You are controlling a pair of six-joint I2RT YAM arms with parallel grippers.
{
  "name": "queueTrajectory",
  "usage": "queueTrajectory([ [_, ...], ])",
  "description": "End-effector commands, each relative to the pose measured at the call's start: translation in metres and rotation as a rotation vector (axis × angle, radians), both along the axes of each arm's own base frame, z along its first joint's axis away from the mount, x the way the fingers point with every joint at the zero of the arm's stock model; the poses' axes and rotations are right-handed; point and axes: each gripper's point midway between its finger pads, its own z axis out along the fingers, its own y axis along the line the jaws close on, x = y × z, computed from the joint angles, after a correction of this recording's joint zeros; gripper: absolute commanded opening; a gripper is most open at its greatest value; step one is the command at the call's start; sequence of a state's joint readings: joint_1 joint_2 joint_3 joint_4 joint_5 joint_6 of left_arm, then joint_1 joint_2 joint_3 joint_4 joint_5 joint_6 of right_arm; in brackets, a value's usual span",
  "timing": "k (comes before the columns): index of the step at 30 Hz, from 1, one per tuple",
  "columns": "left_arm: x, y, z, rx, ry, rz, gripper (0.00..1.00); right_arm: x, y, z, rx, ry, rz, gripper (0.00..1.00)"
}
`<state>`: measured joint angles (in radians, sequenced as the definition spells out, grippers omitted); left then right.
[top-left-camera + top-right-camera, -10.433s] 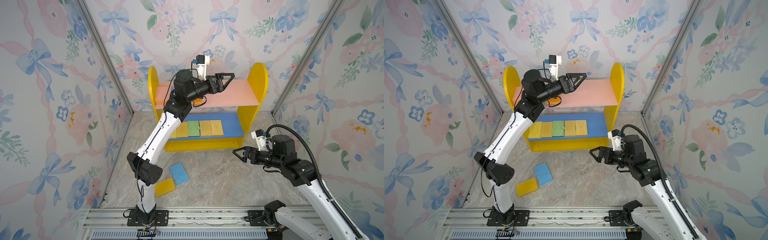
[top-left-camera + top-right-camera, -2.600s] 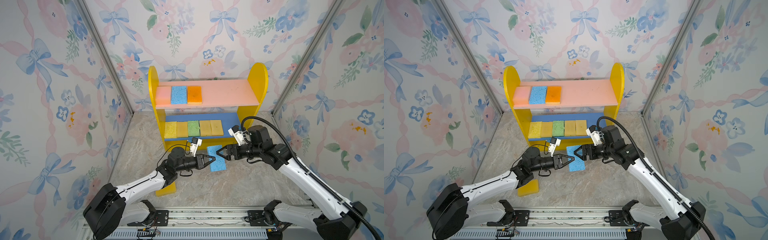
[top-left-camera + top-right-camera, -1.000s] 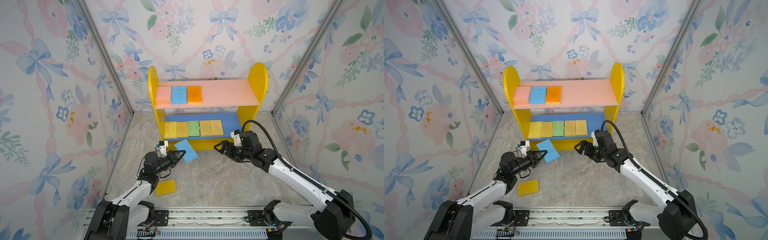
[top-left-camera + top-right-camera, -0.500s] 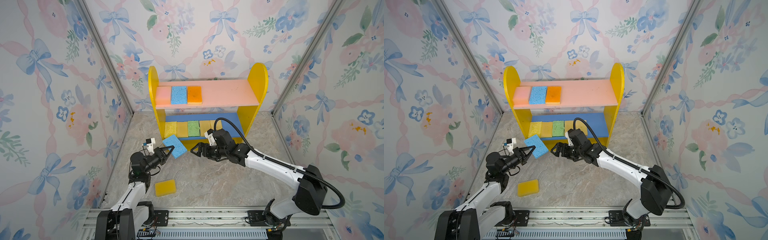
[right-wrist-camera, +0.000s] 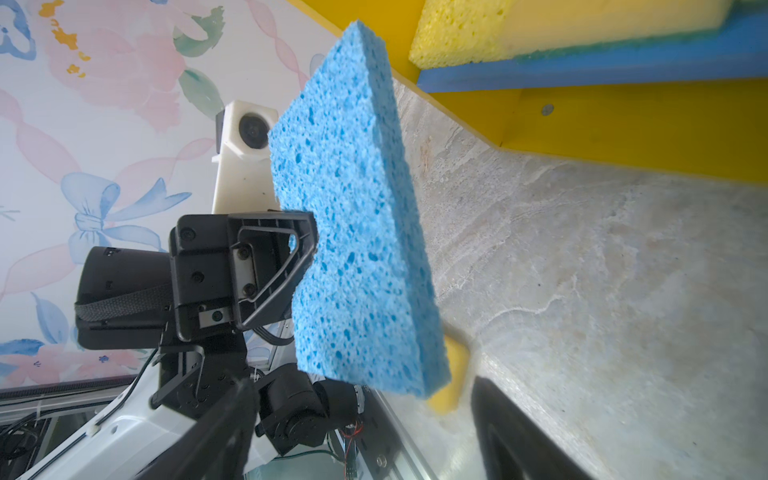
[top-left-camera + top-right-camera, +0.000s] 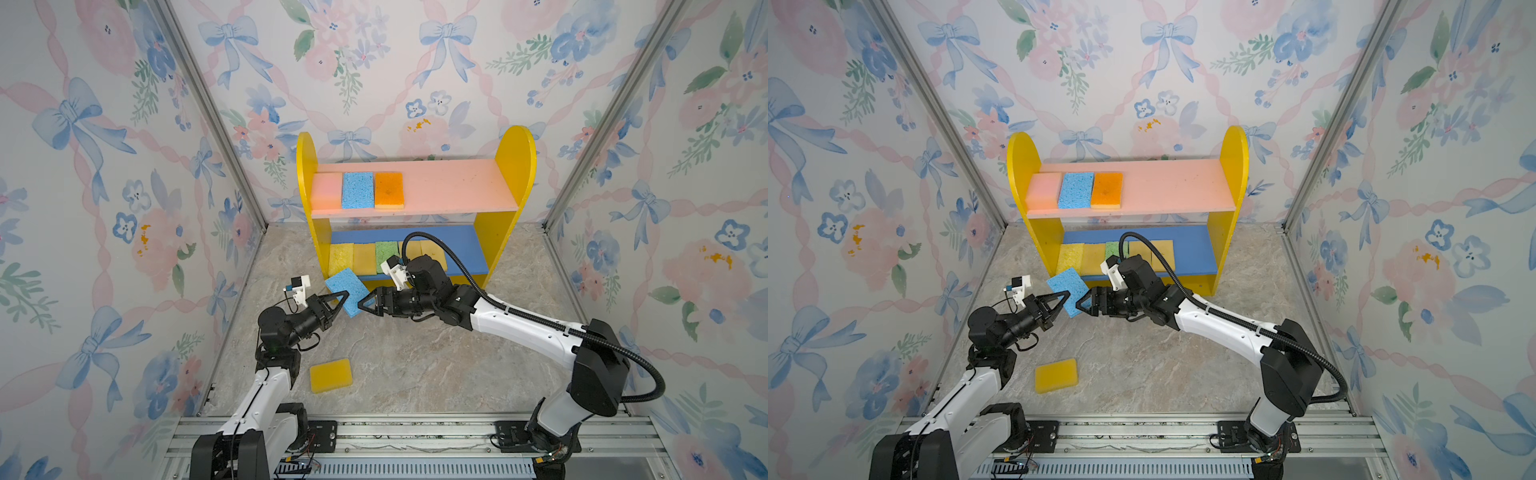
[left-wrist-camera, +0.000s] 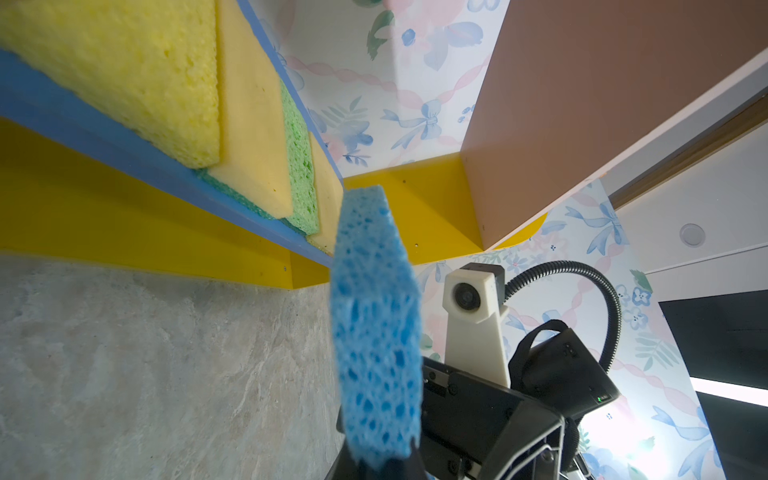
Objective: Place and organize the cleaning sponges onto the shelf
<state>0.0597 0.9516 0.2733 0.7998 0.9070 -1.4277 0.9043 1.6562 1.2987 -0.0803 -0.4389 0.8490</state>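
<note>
Left gripper (image 6: 341, 300): clamped the blue sponge (image 6: 345, 289) by one edge, long axis toward the shelf (image 6: 505, 195).
Right gripper (image 6: 365, 303): you found its jaws apart, straddling the opposite edge.

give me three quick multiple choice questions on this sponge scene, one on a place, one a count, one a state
1. Where does the yellow sponge lie?
A) on the floor
B) on the blue lower board
C) against the back wall

2. How many sponges lie on the pink upper board?
A) one
B) three
C) six

3. What state is the left pincer in?
A) open and empty
B) shut on the blue sponge
C) shut on nothing

Answers:
1 A, it lies flat on the floor.
2 B, three lie side by side at one end.
3 B, its fingers clamp that sponge's edge, holding it in the air.
</note>
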Motion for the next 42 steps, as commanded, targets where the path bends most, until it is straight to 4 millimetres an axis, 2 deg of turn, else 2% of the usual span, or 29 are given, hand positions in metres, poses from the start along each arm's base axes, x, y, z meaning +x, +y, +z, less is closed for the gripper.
queueTrajectory([
  [1,-0.004,-0.003,0.017,-0.004,-0.056,-0.024,0.01,-0.001,0.016,0.012,0.061,-0.006,0.041,0.75],
  [7,-0.008,-0.006,0.019,-0.006,-0.060,-0.038,0.01,0.000,0.017,0.014,0.078,-0.009,0.038,0.66],
  [11,-0.010,-0.009,0.020,-0.008,-0.062,-0.049,0.01,0.002,0.014,0.013,0.074,-0.012,0.024,0.64],
  [17,-0.014,-0.016,0.022,-0.003,-0.074,-0.081,0.01,0.008,0.007,0.018,0.094,-0.012,-0.005,0.55],
  [20,-0.014,-0.016,0.020,-0.003,-0.070,-0.079,0.01,0.010,0.004,0.012,0.086,-0.003,-0.015,0.50],
  [21,-0.013,-0.016,0.020,-0.003,-0.068,-0.078,0.01,0.008,-0.001,0.023,0.104,-0.017,-0.018,0.48],
  [29,-0.013,-0.016,0.019,-0.001,-0.069,-0.075,0.01,0.007,-0.015,0.023,0.101,-0.013,-0.041,0.38],
  [38,-0.015,-0.017,0.021,-0.006,-0.071,-0.077,0.01,0.006,-0.015,0.024,0.107,-0.008,-0.039,0.20],
  [41,-0.015,-0.017,0.022,-0.006,-0.074,-0.078,0.03,0.006,-0.016,0.023,0.101,-0.009,-0.040,0.15],
  [42,-0.015,-0.017,0.022,-0.007,-0.075,-0.079,0.07,0.006,-0.016,0.023,0.099,-0.011,-0.039,0.14],
])
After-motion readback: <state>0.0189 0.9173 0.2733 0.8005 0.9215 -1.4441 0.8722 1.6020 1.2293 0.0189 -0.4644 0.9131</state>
